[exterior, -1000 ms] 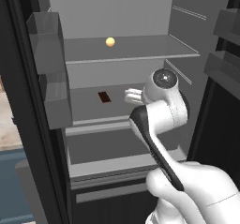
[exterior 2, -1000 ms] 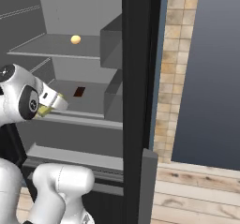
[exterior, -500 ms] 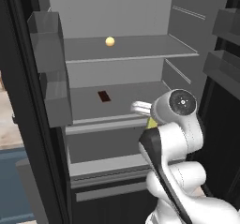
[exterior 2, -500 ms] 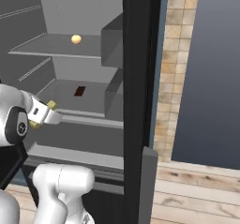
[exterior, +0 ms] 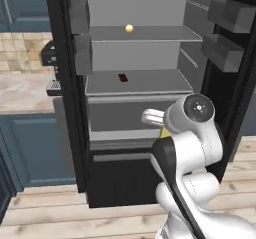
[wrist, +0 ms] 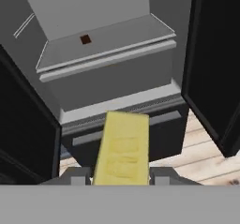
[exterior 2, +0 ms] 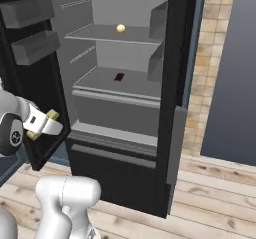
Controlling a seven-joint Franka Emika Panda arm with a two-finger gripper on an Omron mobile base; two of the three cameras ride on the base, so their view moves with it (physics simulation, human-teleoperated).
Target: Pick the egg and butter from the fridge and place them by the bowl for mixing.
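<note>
Since a second ago the whole view has backed away from the fridge [exterior: 135,83], so the camera has moved with the base, and the arm has come down from the middle shelf to below it, out in front of the drawer.

On the left of the left base view a stone counter [exterior: 25,88] sits over blue cabinets [exterior: 30,148]. The fridge stands open beside it, with grey bins on both doors. The egg [exterior: 129,28] rests alone on the upper shelf, toward the back. One shelf down lies a flat dark brown bar [exterior: 122,77], near the middle. Lower and to the right, the gripper [exterior 2: 50,120] sits in front of the fridge's drawer front, well apart from both shelves.

From the hand view, the butter [wrist: 123,148] stands up between the two fingers [wrist: 75,176], which are closed on its sides; its far end points toward the fridge's lower drawer. A sliver of yellow shows under the wrist in the left base view, and a yellow end shows at the gripper's tip in the right base view. Right of the fridge is a tan tiled wall [exterior 2: 202,73] over a wooden floor [exterior 2: 215,203].
</note>
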